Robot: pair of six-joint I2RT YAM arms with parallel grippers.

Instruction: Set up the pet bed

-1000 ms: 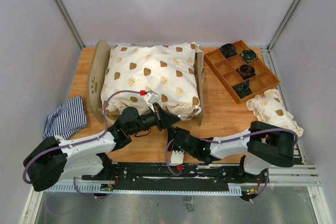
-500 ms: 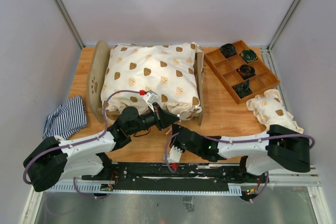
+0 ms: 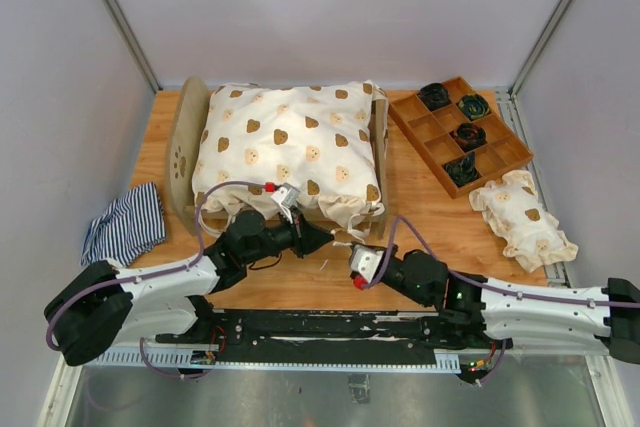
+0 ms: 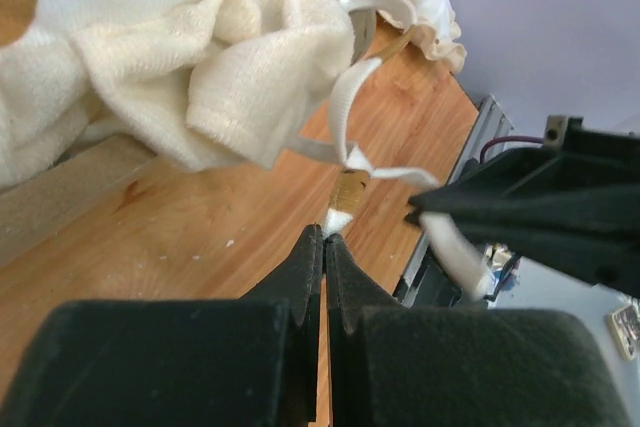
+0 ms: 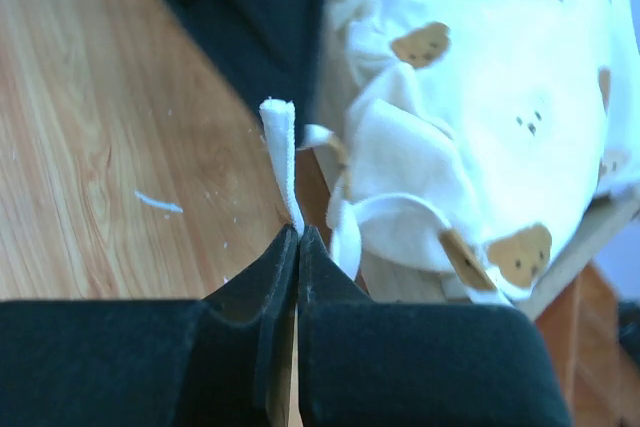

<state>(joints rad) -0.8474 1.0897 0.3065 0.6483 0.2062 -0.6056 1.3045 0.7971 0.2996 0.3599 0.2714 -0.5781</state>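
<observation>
The pet bed (image 3: pixel 182 152) is a light plywood frame with a paw-print headboard at the left. A cream bear-print cushion (image 3: pixel 290 147) covers it. White tie ribbons hang from the cushion's near right corner (image 4: pixel 345 107). My left gripper (image 3: pixel 326 239) (image 4: pixel 325 239) is shut on the end of one ribbon (image 4: pixel 340 215) well above the table. My right gripper (image 3: pixel 345 250) (image 5: pixel 298 232) is shut on another white ribbon (image 5: pixel 281 147) right beside it. In the left wrist view the right gripper's black body (image 4: pixel 545 207) sits close at the right.
A brown compartment tray (image 3: pixel 497 157) with dark rolled items stands at the back right. A small bear-print pillow (image 3: pixel 522 217) lies near the right edge. A navy-striped cloth (image 3: pixel 125 222) lies at the left. The arms' base rail (image 3: pixel 330 332) runs along the near edge.
My right arm has stretched out low, and its gripper has risen to the bed's near corner and shut on a ribbon. The left gripper has drawn back slightly with its ribbon.
</observation>
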